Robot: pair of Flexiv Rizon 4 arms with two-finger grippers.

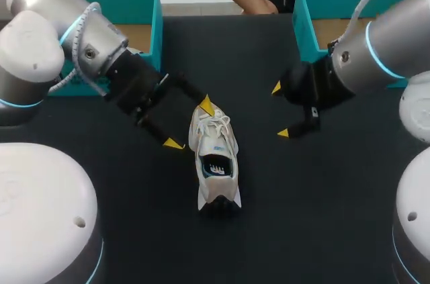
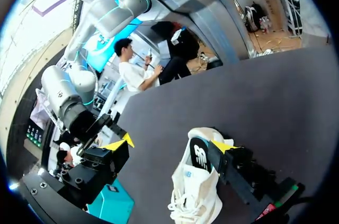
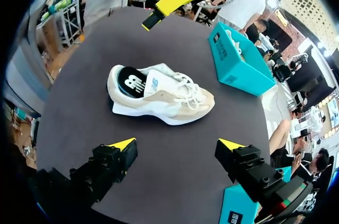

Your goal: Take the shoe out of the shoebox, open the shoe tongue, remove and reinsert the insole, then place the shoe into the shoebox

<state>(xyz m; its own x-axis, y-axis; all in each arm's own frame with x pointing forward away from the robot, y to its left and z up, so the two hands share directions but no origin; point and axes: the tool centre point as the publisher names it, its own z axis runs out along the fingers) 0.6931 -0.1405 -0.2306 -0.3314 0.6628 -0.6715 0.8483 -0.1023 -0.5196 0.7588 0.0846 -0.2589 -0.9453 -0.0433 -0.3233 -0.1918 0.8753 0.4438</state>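
Head view overhead, far; both wrist views close, low; all share shoe point(image 1: 215, 156).

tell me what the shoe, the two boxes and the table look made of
Shoe: matte cream mesh and suede-like panels, woven laces, foam-looking white sole; likely textile and synthetics. Left box and right box: probably cardboard, thin flat teal walls, brown inside. Table: dark matte top without glare; cloth or rubber mat, cannot tell.

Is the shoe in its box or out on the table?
Out. The shoe sits sole-down on the table, away from the left box and the right box.
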